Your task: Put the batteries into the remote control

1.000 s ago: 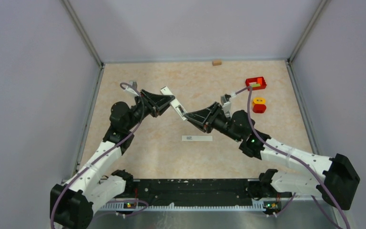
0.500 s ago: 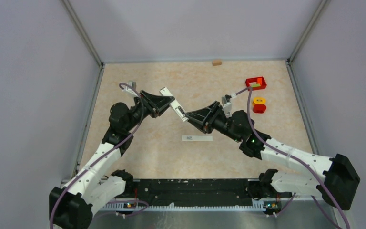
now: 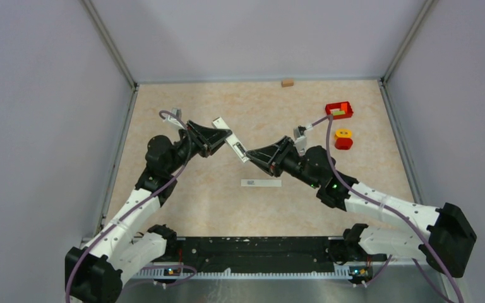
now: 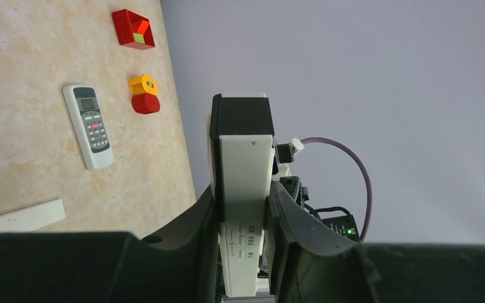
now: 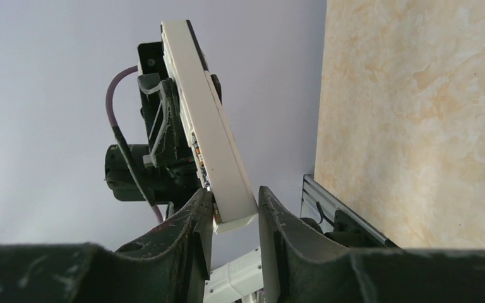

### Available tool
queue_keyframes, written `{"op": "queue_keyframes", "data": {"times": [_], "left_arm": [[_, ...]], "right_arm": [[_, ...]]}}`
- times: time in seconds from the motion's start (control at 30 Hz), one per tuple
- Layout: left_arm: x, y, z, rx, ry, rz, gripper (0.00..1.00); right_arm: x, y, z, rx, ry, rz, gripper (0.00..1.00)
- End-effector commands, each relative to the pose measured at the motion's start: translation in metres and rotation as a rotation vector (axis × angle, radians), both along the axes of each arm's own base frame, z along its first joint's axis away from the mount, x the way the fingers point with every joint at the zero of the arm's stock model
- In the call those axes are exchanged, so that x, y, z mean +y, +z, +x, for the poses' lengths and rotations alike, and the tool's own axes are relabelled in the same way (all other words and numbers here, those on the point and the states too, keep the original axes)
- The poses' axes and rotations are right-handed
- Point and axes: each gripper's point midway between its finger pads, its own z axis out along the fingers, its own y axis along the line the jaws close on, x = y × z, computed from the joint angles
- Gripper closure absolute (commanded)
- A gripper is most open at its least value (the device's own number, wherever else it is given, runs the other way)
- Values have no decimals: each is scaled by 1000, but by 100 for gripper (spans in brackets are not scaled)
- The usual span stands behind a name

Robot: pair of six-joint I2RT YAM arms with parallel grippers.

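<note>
The remote control point(image 4: 88, 126), white with a dark screen and grey buttons, lies face up on the table in the left wrist view. In the top view it is hidden under the right arm. Both grippers hold a separate white oblong body point(image 3: 221, 122) above the table. My left gripper point(image 3: 227, 134) is shut on its sides point(image 4: 246, 164), where battery marks and an arrow show. My right gripper point(image 3: 247, 153) is shut on its other end point(image 5: 208, 120). Small coloured bits line the body's edge. No batteries show clearly.
A longer white bar with a label point(image 3: 261, 183) lies mid-table and shows in the left wrist view point(image 4: 16, 219). A red box point(image 3: 339, 110) and a yellow-and-red piece point(image 3: 343, 139) sit at the right. A small wooden block point(image 3: 287, 82) lies by the back wall.
The held white body and both grippers have barely moved. Nothing was let go or taken.
</note>
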Motion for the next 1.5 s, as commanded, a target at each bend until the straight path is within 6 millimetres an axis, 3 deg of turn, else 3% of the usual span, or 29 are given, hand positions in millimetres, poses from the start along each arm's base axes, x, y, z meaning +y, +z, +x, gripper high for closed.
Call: {"op": "queue_keyframes", "data": {"times": [0.0, 0.1, 0.2, 0.27, 0.43, 0.6, 1.03, 1.33, 1.47], "left_arm": [[-11, 48, -35, -152, -139, -51, 100], [-10, 44, -33, -154, -126, -33, 100], [-6, 36, -29, -157, -89, 13, 100], [-1, 31, -23, -155, -38, 45, 100], [10, 21, -12, -152, 51, 105, 100], [11, 17, -8, -143, 57, 113, 100], [9, 18, -10, -142, 43, 104, 100], [7, 19, -14, -142, 20, 95, 100], [7, 21, -15, -147, 14, 90, 100]], "right_arm": [[-5, -25, 20, 15, -80, -96, 74], [-3, -25, 19, 2, -63, -101, 69], [-4, -13, 16, -44, -55, -77, 45], [-10, -8, 15, -71, -67, -64, 35], [-23, 14, 9, -150, -84, -22, 28], [-26, 22, 4, -180, -75, -15, 26], [-11, 5, 2, -171, 5, -106, 27], [5, 5, 4, -186, 53, -103, 34], [8, -5, 7, -156, 59, -137, 46]]}}
